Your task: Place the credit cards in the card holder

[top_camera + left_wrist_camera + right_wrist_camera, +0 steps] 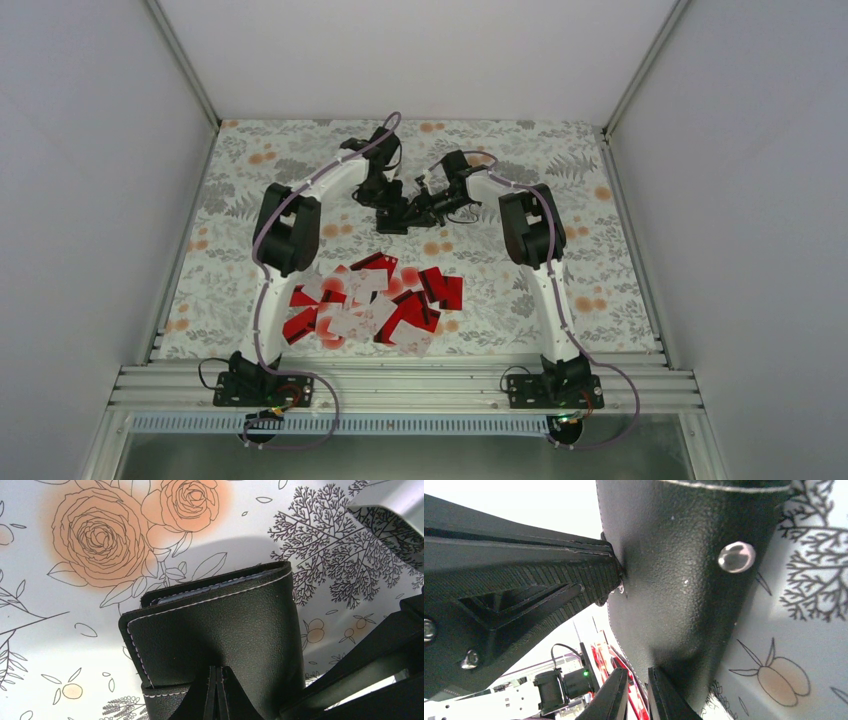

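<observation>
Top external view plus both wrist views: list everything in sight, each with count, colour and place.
credit cards: many, red and white or pale pink, loose overlapping pile at the table's near middle, between the arms.
card holder: one, black with pale stitching, between both tools at the far middle.
snap stud: one, silver, on the card holder's outer face.
table: one, white cover with grey leaves and orange flowers.
rail: one, grey metal, along the near edge, carrying both bases.
left arm: one, white with black joints, left side.
right arm: one, white with black joints, right side.
left tool: one, black, shut on the card holder.
right tool: one, black, part open at the card holder's edge.
</observation>
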Available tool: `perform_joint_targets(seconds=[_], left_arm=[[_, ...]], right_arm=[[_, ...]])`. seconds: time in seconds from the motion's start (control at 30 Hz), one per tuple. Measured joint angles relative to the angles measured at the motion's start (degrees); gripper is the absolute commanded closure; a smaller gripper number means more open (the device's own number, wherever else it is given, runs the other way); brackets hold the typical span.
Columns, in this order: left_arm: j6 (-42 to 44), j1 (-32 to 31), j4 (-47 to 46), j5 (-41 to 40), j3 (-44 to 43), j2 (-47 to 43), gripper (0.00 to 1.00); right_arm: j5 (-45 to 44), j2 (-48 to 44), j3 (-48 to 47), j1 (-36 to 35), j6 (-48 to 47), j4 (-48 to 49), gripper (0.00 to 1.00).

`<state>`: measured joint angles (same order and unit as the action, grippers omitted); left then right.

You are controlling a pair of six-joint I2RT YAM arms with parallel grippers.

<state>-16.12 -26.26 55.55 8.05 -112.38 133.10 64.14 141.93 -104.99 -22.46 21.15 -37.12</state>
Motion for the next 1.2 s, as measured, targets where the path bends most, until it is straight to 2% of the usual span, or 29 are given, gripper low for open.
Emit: perform_joint_targets(seconds=[1.2], left_arm=[[0.0,-0.26,1.29,-2.56,3.56,-2.86,0.98]], right_arm=[[0.52,0.5,0.15,-0.13,0.57,0.72,0.91]])
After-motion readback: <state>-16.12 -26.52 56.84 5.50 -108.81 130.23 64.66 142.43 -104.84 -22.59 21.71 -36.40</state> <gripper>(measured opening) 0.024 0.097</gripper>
